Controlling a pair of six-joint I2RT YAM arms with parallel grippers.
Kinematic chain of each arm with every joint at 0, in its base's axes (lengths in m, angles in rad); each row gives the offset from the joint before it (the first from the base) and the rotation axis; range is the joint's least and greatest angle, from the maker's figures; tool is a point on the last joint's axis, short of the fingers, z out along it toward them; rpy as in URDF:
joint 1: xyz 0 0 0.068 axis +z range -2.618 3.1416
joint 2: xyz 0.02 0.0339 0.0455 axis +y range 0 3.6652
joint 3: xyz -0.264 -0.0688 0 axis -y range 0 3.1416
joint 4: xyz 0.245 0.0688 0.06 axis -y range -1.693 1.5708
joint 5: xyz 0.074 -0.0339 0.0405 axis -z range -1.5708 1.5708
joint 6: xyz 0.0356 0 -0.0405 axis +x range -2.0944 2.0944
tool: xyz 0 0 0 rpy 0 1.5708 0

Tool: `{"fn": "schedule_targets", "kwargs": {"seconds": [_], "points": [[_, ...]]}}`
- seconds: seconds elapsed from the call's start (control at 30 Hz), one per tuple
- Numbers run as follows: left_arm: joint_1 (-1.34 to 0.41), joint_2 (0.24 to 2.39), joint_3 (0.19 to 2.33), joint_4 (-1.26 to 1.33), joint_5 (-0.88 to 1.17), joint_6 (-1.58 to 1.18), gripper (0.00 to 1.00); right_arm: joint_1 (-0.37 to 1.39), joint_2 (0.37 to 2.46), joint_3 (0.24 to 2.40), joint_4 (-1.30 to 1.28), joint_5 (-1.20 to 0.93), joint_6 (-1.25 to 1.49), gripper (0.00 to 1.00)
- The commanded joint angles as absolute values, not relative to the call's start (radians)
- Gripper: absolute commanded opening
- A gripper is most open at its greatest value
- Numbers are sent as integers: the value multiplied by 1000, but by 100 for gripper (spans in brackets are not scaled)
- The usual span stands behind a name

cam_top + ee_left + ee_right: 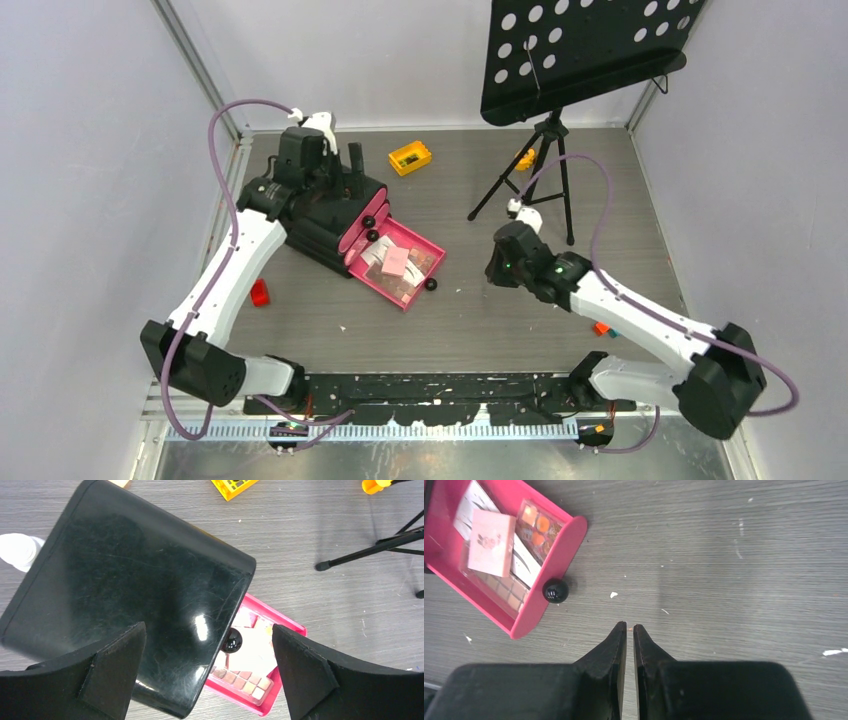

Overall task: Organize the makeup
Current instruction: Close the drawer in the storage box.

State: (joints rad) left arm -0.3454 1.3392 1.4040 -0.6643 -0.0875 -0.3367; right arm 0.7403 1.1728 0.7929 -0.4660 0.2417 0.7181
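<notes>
Left of centre in the top view, the pink drawer [424,283] stood pulled out of the black chest [325,240]. A brown palette [538,527], a pink box [491,542] and a white eyebrow card [471,502] lay flat inside it. Those look light, stiff and slick, with lids that are probably brittle, so I'd pinch across a short edge, not the face. A yellow block [410,157] and a red block [260,292] sat loose on the desk [480,330]. Both look hard and easy to grab by the flat sides.

The left claw [207,630] gaped wide over the chest top, holding nothing. The right claw [629,626] was pressed nearly together and empty, above the desk.

The upper drawers were shut, so no idea what's in them. A white round thing [15,550], maybe a bottle, was cut off at the left edge of the left wrist view.
</notes>
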Motion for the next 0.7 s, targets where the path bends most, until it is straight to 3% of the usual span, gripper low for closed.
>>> {"fn": "schedule_targets", "kwargs": {"seconds": [0.0,0.37,0.67], "points": [[-334,1273,1388,-682,-176,-296,100,683,1050,775,-558,277,703,16],[-321,1273,1389,-778,-240,-206,100,546,1043,790,-577,365,701,16],[-301,1352,1506,-753,-90,-245,100,546,1108,709,-336,154,746,15]]}}
